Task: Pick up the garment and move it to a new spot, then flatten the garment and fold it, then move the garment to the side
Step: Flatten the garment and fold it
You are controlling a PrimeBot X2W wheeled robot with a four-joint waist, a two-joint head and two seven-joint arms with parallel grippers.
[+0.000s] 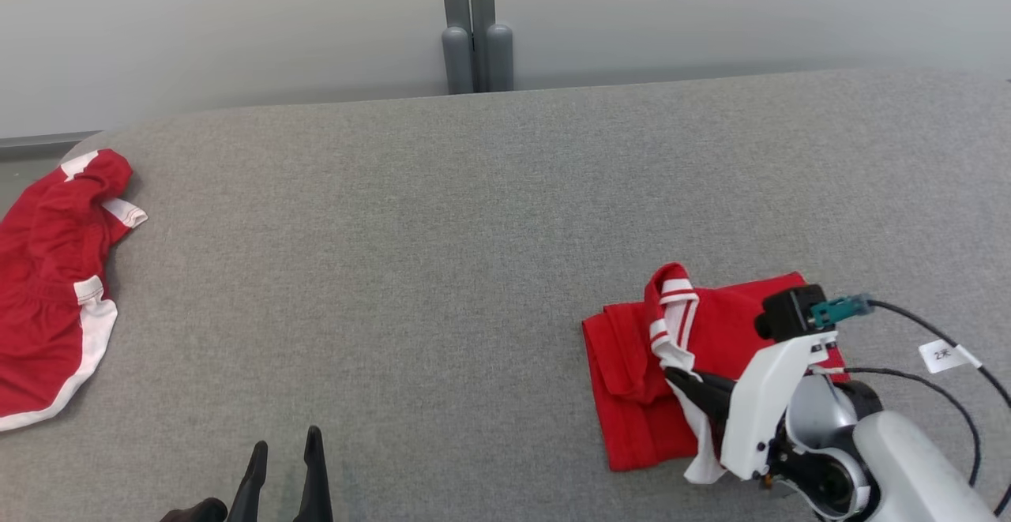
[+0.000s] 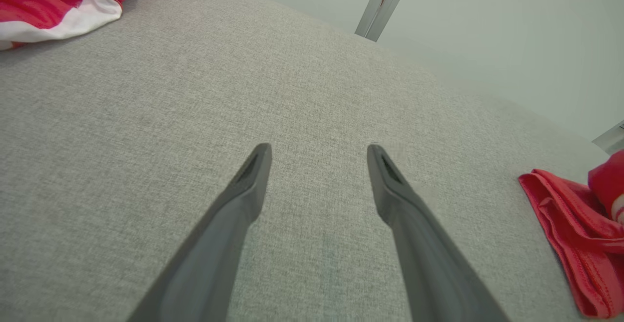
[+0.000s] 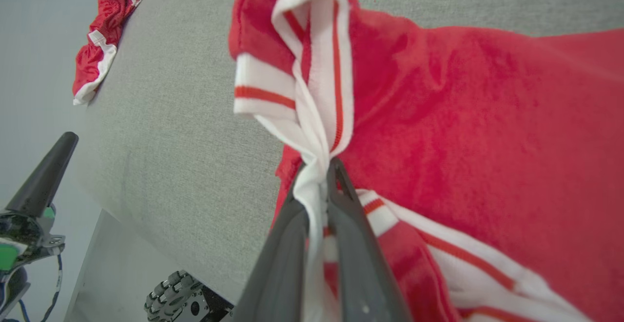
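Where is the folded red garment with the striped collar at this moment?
In the head view the folded red garment lies at the lower right of the grey table, beneath the right gripper, whose jaws are shut on its striped trim.

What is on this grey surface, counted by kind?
Red-and-white garments: 2, the folded garment at the right and the loose garment at the far left.
End effectors: 2, the left end effector open and holding nothing, the right end effector shut on the folded garment's white trim.
Total: 4
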